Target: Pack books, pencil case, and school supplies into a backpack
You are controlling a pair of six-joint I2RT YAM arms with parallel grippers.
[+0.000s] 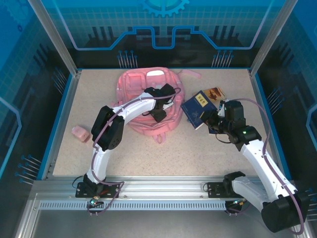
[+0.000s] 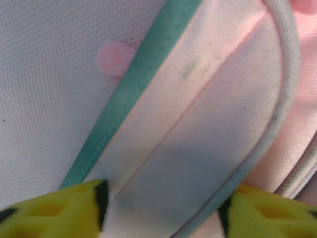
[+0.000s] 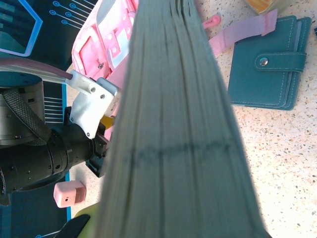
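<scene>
Left arm [image 1: 106,144]: elbow bent, forearm reaching forward and to the right. Left end effector [image 1: 159,111]: pointed downward, yellow fingers [image 2: 54,210] standing apart. Right arm [image 1: 262,161]: angled forward and to the left. Right end effector [image 1: 214,120]: jaws clamped tight on the navy book.

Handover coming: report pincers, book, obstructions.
Left pincer open over backpack. Right pincer shut on navy book. Left arm lies across backpack.
</scene>
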